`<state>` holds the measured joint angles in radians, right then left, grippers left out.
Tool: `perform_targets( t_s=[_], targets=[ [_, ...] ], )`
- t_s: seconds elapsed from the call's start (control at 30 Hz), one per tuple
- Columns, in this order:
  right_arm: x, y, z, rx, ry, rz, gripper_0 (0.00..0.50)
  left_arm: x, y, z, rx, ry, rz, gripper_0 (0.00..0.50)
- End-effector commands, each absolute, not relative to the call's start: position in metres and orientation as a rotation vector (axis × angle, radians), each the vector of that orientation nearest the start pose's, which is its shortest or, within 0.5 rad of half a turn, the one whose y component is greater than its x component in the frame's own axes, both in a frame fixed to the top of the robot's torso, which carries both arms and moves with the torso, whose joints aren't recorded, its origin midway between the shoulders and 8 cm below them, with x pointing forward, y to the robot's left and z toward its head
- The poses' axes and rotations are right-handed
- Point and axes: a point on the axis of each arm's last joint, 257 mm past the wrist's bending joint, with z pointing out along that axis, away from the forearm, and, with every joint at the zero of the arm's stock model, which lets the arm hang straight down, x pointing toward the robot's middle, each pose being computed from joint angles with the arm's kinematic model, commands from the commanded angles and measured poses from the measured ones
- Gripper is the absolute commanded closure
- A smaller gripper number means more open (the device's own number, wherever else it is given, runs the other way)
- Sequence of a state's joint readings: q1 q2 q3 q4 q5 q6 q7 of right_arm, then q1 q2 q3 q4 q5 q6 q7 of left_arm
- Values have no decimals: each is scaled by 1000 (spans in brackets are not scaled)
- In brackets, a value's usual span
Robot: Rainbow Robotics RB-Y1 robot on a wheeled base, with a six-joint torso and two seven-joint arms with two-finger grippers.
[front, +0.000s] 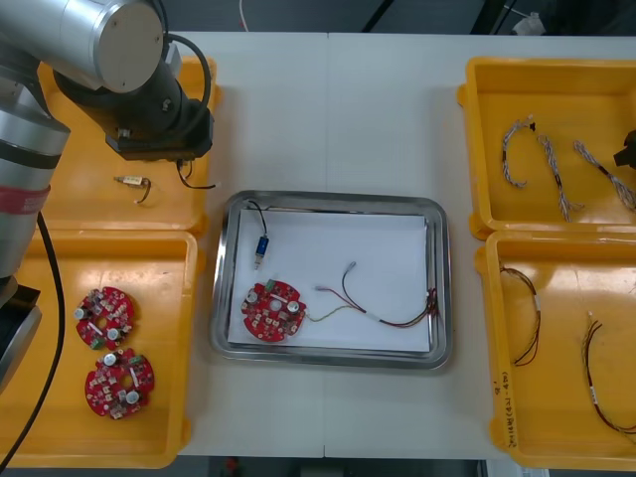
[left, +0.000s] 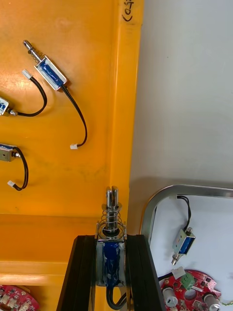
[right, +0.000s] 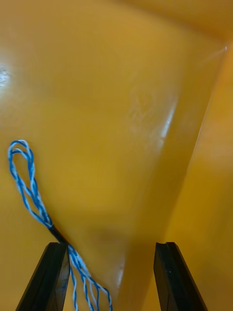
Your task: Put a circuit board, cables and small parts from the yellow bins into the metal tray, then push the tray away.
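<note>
Overhead, the left arm point(front: 149, 94) hangs above a yellow bin point(front: 89, 199) beside the metal tray point(front: 328, 202). From its wrist, the left gripper point(left: 110, 239) clamps a small metal part point(left: 112, 214) over the bin wall; carry it well past the tray rim before release. From the right wrist, the right gripper point(right: 110, 252) stands spread, empty, above a blue and white cable point(right: 26, 187).

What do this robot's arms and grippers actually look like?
The left arm is built of rounded silver-grey segments with a red band, a black wrist and a loose black cable alongside. The left gripper and right gripper each have two flat black fingers.
</note>
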<state>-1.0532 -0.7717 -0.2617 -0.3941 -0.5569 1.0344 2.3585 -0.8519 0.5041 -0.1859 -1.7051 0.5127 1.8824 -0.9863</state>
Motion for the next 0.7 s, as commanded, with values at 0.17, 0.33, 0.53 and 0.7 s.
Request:
perform_targets(
  t_s=[0.17, 0.33, 0.53, 0.7],
  targets=[
    [635, -484, -165, -303, 2408, -141, 0, 523, 186, -113, -88, 2591, -50, 500],
    [632, -473, -173, -301, 2430, -104, 0, 523, 186, -113, -88, 2591, -50, 498],
    [629, -471, -180, -312, 2450, -111, 0, 523, 186, -113, -88, 2591, -50, 497],
    [625, -473, -189, -316, 2471, -122, 0, 523, 186, -113, -88, 2591, -50, 494]
  ],
)
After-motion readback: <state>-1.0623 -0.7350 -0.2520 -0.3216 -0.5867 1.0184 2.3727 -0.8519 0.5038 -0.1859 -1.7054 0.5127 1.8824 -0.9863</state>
